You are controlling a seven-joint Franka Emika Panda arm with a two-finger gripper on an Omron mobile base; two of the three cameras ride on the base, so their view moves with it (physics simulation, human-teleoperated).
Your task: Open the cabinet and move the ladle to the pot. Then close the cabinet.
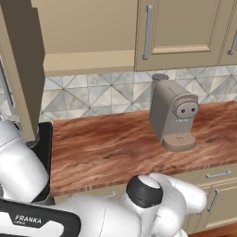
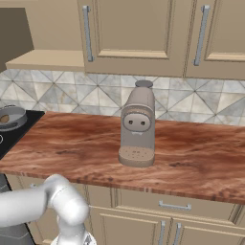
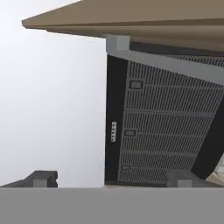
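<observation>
The pincer stands wide open with nothing between its two dark finger tips, which rise far apart at the bottom of the hand view. Beyond them is a dark, finely ribbed panel under a grey strip and a tan overhang; what appliance it belongs to is hard to say from this tilted angle.

The cabinet hangs above the tiled backsplash, its door open at the left, the two panelled doors beside it shut, their two long silver bar handles set vertically; its top is cut off by the frame edge. The ladle's place cannot be told.

The pot sits at the far left edge of the right base view on a black cooktop, partly cropped; a small brownish shape lies inside it, too small to identify. In the left base view the robot's white body covers that area.

A grey coffee machine stands upright on the wooden tabletop, well apart from the pot. Lower drawers with short handles run under the tabletop's front edge.
</observation>
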